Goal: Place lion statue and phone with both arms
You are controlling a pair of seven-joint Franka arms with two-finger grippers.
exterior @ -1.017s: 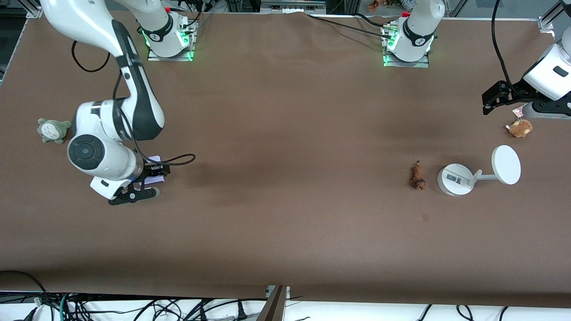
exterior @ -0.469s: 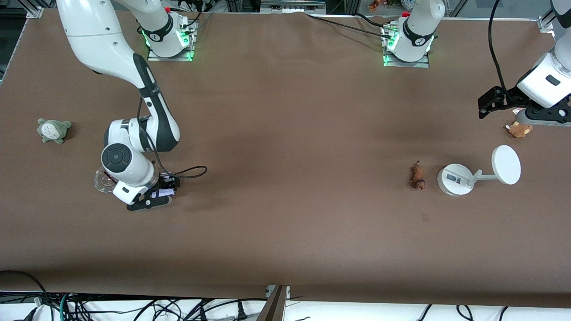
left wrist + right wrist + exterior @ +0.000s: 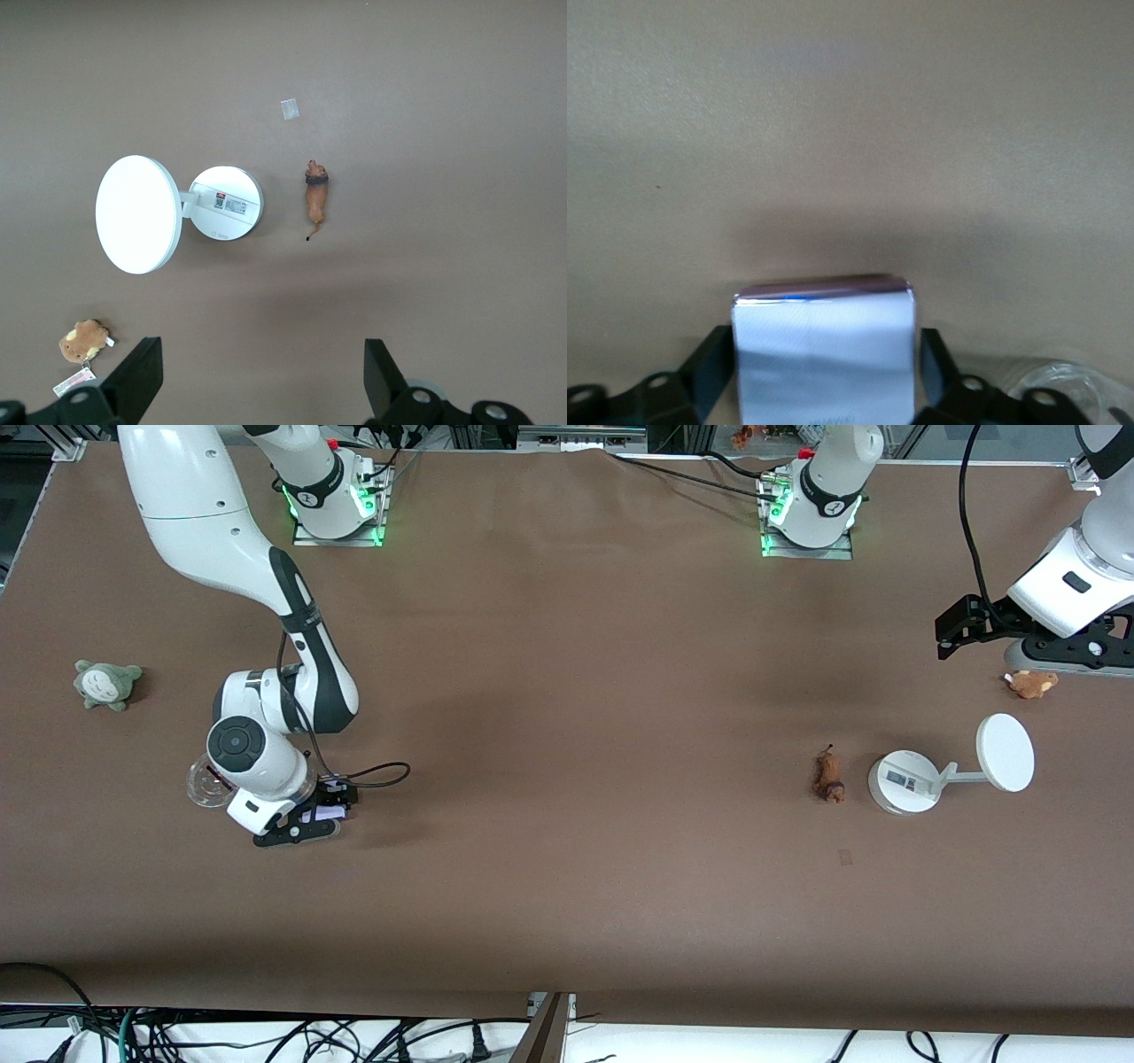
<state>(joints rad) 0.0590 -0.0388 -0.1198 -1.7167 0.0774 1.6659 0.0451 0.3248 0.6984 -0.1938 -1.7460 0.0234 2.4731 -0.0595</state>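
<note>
The phone (image 3: pixel 324 812), a pale lavender slab, lies on the table toward the right arm's end. In the right wrist view the phone (image 3: pixel 824 354) sits between the black fingers with a thin gap at one side. My right gripper (image 3: pixel 312 821) (image 3: pixel 826 376) stands low around it, open. The lion statue (image 3: pixel 829 776) (image 3: pixel 316 197), small and orange-brown, lies on the table beside a white stand. My left gripper (image 3: pixel 950 631) (image 3: pixel 263 381) hangs open and empty above the table at the left arm's end, apart from the lion.
A white stand (image 3: pixel 904 781) (image 3: pixel 226 202) with a round disc (image 3: pixel 1005 753) lies next to the lion. A brown plush with a tag (image 3: pixel 1032 683) (image 3: pixel 84 339) lies under the left arm. A grey-green plush (image 3: pixel 106 684) and a clear round dish (image 3: pixel 199 786) lie near the right arm.
The right arm carried the phone toward the front camera and down to the table, then its fingers parted. The left gripper drifted a little toward the table's middle.
</note>
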